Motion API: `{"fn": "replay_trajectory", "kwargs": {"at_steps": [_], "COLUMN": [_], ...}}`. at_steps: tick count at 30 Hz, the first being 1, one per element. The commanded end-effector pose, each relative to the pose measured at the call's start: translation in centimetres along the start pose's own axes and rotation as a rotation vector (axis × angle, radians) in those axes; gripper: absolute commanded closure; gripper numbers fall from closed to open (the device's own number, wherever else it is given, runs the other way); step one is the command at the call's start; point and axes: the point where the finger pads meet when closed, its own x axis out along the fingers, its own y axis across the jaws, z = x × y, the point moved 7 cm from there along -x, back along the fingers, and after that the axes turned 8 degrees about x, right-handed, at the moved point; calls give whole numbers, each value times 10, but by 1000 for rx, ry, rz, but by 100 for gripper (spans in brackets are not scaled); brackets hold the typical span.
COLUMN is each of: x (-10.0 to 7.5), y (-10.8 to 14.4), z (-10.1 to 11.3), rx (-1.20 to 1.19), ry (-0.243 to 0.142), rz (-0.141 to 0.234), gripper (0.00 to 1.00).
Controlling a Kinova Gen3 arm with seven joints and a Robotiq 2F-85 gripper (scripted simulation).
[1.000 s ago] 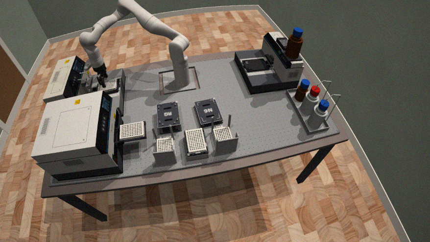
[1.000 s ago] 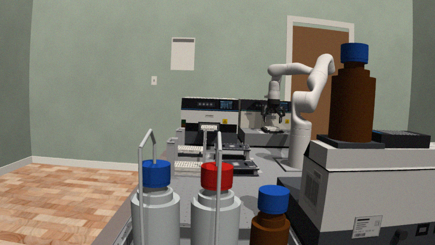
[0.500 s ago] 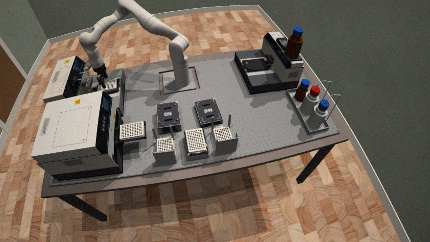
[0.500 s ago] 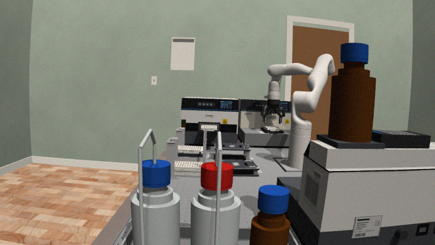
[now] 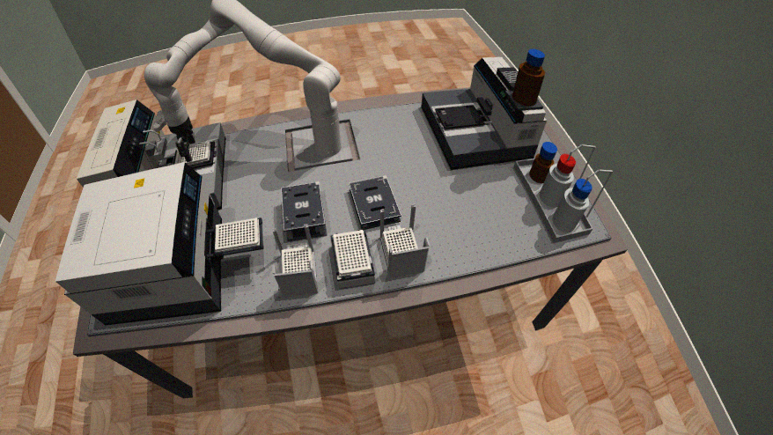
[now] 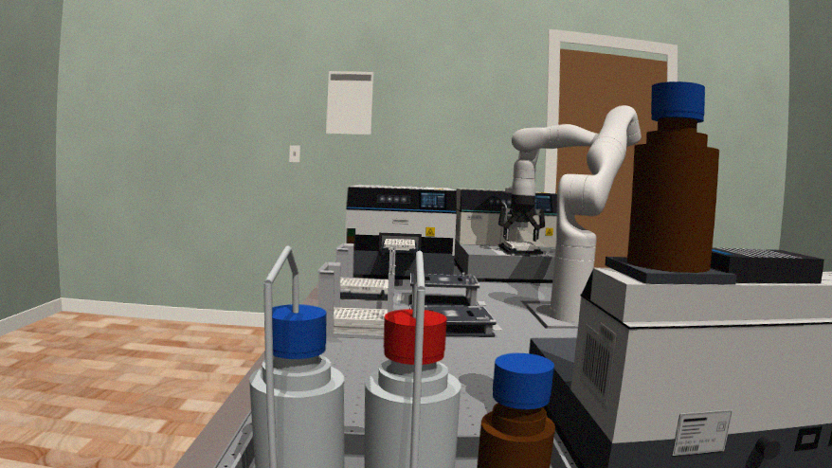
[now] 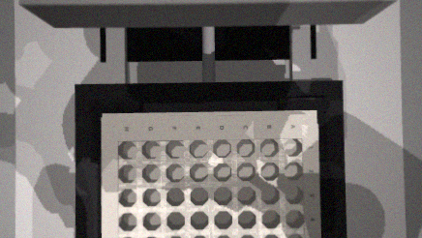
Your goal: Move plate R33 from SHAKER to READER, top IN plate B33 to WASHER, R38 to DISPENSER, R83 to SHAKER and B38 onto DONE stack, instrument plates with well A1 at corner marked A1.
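Note:
My gripper (image 5: 184,151) is open and empty. It hangs just above a white well plate (image 5: 198,152) that sits in the black nest of the back-left instrument (image 5: 116,141). In the exterior view the spread fingers (image 6: 521,231) stand over that plate (image 6: 519,245) without touching it. The wrist view looks straight down on the plate (image 7: 210,179), flat inside its black frame (image 7: 209,97); my fingers are out of that picture. Another white plate (image 5: 236,235) lies on the tray of the large front-left instrument (image 5: 132,238). A third plate (image 5: 352,253) lies on a low station between two stack racks.
The left rack (image 5: 296,261) and right rack (image 5: 401,243) each show a plate on top. Nests RG (image 5: 302,205) and N6 (image 5: 373,200) are bare. An instrument with a brown bottle (image 5: 528,78) stands back right, and a bottle tray (image 5: 562,195) at the right edge.

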Motion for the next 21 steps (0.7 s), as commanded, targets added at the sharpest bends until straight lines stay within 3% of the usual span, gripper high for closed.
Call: {"fn": "replay_trajectory", "kwargs": {"at_steps": [1,21], "x": [3,5], "y": [0,-1], "z": [0,0], "rx": [-3,-1], "ry": [4,5], "rz": [5,4], "gripper": [0,0]}}
